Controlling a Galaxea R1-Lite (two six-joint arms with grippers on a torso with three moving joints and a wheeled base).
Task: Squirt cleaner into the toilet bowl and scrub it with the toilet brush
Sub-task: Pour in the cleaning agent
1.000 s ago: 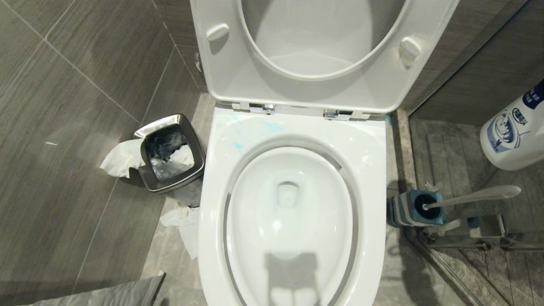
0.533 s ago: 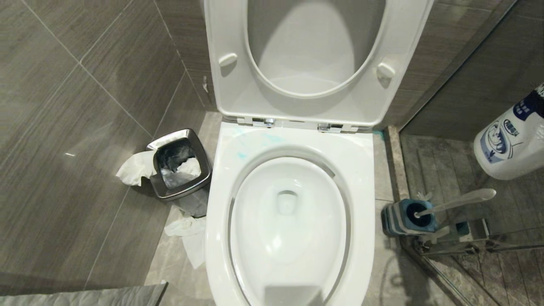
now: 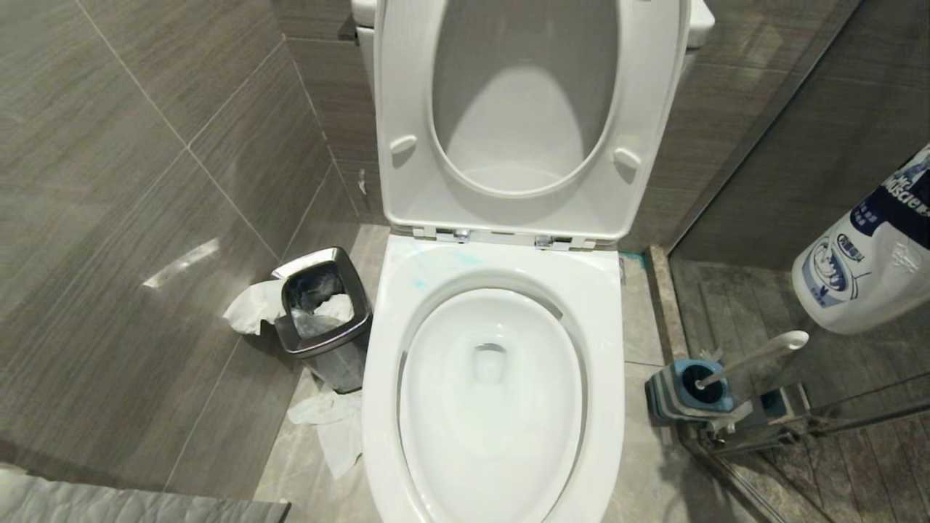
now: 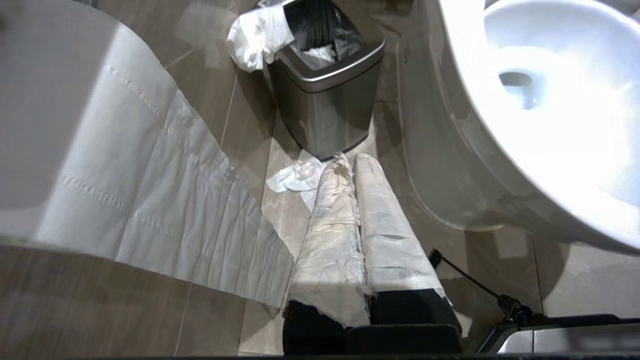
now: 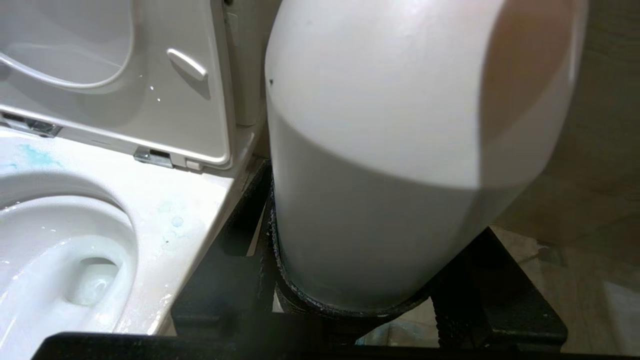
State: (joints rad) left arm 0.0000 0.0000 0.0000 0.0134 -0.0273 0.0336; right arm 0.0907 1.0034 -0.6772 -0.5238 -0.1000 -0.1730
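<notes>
The white toilet bowl (image 3: 603, 312) stands open in the middle of the head view, seat and lid raised. Turquoise cleaner (image 3: 418, 282) is smeared on the back left of the rim, and the same cleaner (image 5: 35, 156) shows in the right wrist view. My right gripper (image 5: 370, 280) is shut on a white cleaner bottle (image 5: 400, 150), held up to the right of the bowl; the bottle (image 3: 864, 269) shows its blue label at the head view's right edge. The toilet brush (image 3: 755, 354) leans in its grey and blue holder (image 3: 686, 388) on the floor right of the bowl. My left gripper (image 4: 350, 165) is shut and empty, parked low by the bowl's left side.
A square steel waste bin (image 3: 323, 312) stands left of the bowl with crumpled tissue (image 3: 330, 428) on the floor around it. A glass partition (image 3: 799, 218) runs behind the brush holder. A quilted white cloth (image 4: 165, 200) fills the left wrist view's near side.
The head view has risen and pulled back, so the toilet looks smaller and more of the raised lid shows. The bottle stays at the right edge, with more label showing.
</notes>
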